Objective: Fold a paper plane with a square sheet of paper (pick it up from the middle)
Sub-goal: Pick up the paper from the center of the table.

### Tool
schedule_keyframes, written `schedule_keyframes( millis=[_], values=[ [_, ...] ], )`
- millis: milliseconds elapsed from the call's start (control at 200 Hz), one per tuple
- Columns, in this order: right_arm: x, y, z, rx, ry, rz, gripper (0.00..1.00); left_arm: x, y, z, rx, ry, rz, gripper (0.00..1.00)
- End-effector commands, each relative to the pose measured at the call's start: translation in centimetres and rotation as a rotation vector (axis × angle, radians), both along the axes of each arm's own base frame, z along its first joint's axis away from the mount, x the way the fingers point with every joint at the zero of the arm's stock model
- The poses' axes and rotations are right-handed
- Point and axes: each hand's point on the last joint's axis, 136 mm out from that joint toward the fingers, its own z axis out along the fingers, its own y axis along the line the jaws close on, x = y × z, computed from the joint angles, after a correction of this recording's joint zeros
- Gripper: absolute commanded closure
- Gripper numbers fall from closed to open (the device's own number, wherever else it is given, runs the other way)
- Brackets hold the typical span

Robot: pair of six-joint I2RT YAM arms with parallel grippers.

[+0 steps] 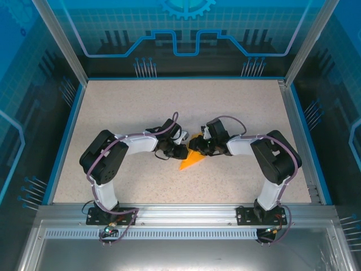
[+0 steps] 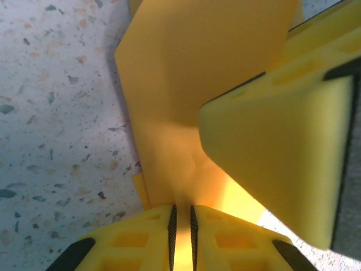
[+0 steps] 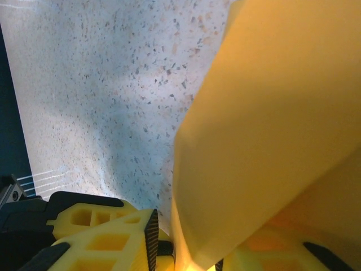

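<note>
Top view: both arms reach in to the middle of the counter [image 1: 141, 101], and the left gripper [image 1: 179, 150] and right gripper [image 1: 202, 148] sit close together, facing each other. The paper plane [image 1: 189, 161] lies between and just in front of them, an orange-yellow wedge with its sharp tip pointing toward the near-left.

Left wrist view: I see the left jaws drawn in to a narrow slit, not yet clamped on the folded edge of the paper between them. The sheet rises away from them above the speckled surface. One yellow finger [image 2: 271, 158] of the right gripper sits against the paper at the right.

Right wrist view: the paper runs down between the right jaws, with a gap visible beside the left pad [image 3: 151, 234]. I cannot tell whether they pinch it.
</note>
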Motion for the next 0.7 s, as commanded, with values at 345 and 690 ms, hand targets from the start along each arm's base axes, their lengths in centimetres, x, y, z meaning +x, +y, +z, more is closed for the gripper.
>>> schedule_keyframes(
  millis=[345,690],
  values=[
    [0.5,1.4,3.2,0.048,-0.05,0.02,0.95,0.5,2.6,5.5,-0.07,-0.031,0.107,0.58],
    [1.7,3.0,11.1,0.204,-0.164,0.041,0.98,0.6,6.5,10.5,-0.303,-0.034,0.318,0.32]
  ],
)
